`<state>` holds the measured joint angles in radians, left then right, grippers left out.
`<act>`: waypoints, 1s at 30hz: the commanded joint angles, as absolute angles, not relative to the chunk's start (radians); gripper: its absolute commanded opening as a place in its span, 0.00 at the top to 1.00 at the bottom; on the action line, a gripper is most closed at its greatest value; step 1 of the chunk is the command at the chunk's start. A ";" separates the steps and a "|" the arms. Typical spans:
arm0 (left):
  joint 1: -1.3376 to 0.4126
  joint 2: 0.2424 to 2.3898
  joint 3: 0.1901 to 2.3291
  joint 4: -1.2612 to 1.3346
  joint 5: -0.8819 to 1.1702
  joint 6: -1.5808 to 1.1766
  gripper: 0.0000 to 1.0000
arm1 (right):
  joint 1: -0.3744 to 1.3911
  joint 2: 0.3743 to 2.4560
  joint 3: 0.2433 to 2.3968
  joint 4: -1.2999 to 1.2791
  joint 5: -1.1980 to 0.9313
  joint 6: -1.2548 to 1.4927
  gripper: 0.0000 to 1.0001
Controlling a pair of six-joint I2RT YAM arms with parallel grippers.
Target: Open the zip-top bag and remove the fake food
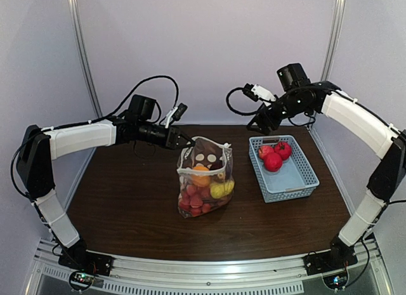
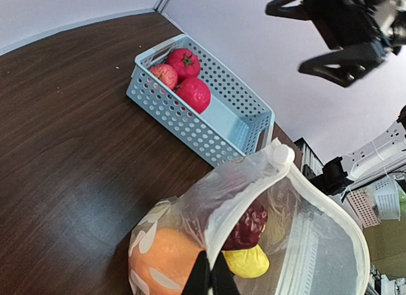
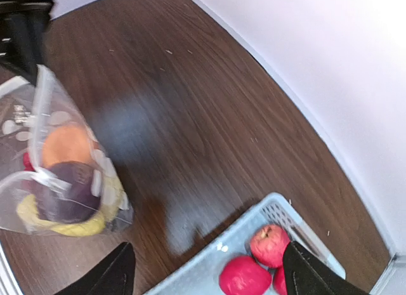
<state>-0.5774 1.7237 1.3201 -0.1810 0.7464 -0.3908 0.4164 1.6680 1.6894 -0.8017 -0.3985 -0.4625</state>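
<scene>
The zip-top bag [image 1: 204, 177] stands upright mid-table, mouth open, with orange, yellow, red and dark purple fake food inside. My left gripper [image 1: 189, 143] is shut on the white zip strip at the bag's back-left rim. In the left wrist view its gripper [image 2: 212, 279] pinches that strip, with an orange fruit [image 2: 162, 260], a purple one [image 2: 250, 225] and a yellow one [image 2: 247, 262] below. My right gripper [image 1: 259, 125] hangs open and empty above the back-left corner of the basket [image 1: 298, 177]. Its fingers [image 3: 117, 276] stand wide apart in the right wrist view.
The light-blue basket [image 3: 254, 212] sits right of the bag and holds three red fruits [image 1: 274, 157] at its far end. All of them [image 3: 269, 244] show beside the right fingers. Walls close the table at back and sides.
</scene>
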 commanded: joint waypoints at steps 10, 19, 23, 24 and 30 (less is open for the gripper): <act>-0.630 1.731 1.309 -0.143 0.804 -0.347 1.00 | 0.821 1.746 1.840 -0.950 -0.275 -0.619 0.38; -0.635 1.729 1.312 -0.143 0.794 -0.362 1.00 | 0.887 1.806 1.803 -0.978 -0.169 -0.684 0.45; -0.635 1.725 1.312 -0.143 0.788 -0.365 1.00 | 0.890 1.839 1.809 -0.994 -0.123 -0.678 0.45; -0.635 1.724 1.310 -0.143 0.784 -0.366 1.00 | 0.892 1.847 1.812 -0.996 -0.108 -0.675 0.46; -0.635 1.740 1.305 -0.143 0.747 -0.388 1.00 | 0.905 1.893 1.825 -1.042 -0.080 -0.659 0.46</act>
<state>-0.6323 1.7241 1.3201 -0.1799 0.7700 -0.3698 0.8928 1.8664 1.8133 -0.9855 -0.1329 -0.6739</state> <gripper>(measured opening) 0.008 0.537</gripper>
